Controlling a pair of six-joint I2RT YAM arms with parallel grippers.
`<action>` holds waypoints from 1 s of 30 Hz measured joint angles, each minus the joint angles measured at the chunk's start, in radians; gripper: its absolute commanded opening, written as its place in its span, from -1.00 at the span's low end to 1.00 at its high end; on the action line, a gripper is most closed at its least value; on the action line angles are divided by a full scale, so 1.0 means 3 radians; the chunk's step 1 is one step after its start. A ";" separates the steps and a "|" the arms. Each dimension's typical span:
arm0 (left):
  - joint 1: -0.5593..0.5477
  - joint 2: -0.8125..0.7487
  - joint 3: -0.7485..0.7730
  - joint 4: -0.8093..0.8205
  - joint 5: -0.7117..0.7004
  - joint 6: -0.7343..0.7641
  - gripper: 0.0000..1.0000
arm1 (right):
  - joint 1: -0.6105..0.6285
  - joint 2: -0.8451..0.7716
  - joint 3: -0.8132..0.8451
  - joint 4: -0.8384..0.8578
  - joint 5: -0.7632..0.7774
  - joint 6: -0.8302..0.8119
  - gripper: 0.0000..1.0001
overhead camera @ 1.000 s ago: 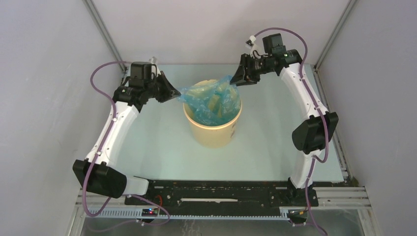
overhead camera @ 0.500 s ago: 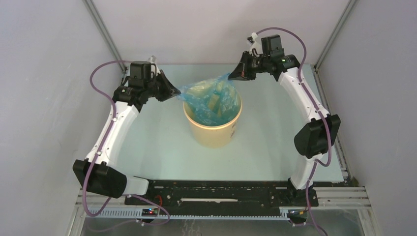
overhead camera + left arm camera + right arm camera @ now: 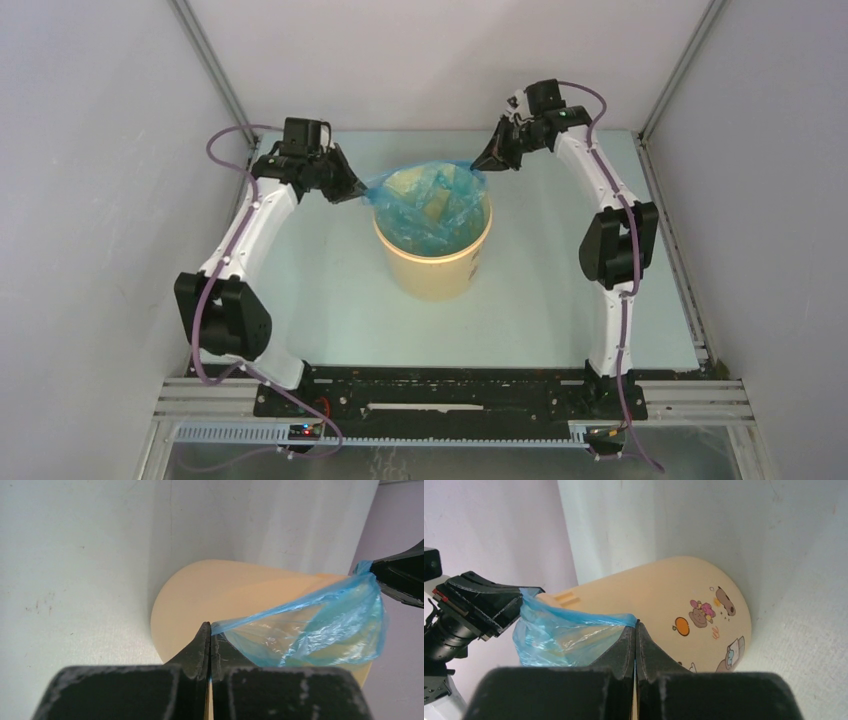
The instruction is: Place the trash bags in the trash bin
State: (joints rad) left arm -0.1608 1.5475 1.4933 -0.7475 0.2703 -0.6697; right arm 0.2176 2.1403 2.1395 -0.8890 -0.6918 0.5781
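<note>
The pale yellow-tan trash bin (image 3: 436, 268) stands upright mid-table, with cartoon stickers on its side (image 3: 704, 612). The light-blue translucent trash bag (image 3: 428, 205) hangs inside it, its mouth stretched wide above the rim. My left gripper (image 3: 361, 189) is shut on the bag's left edge (image 3: 235, 625), just left of the bin's rim. My right gripper (image 3: 479, 165) is shut on the bag's right edge (image 3: 614, 618), at the rim's far right. In the left wrist view the bin (image 3: 225, 590) lies behind the shut fingers (image 3: 202, 645).
The table (image 3: 320, 290) is pale green-white, walled by grey panels with metal corner posts (image 3: 215, 70). A black rail (image 3: 450, 395) carrying both arm bases runs along the near edge.
The right gripper closed on the bag's right edge. Both arms moved down a little, keeping the bag's mouth stretched over the bin. Both elbows swung inward.
</note>
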 measured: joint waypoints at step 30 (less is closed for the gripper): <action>-0.0011 -0.0462 -0.0932 0.0099 0.0430 -0.0039 -0.99 | 0.0031 -0.1054 0.0153 -0.1213 0.1022 -0.0596 0.58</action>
State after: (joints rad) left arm -0.1642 1.4090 1.2137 -0.7177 0.3992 -0.6815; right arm 0.2268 1.8240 2.1853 -1.2530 -0.3851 0.3992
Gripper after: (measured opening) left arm 0.005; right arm 0.768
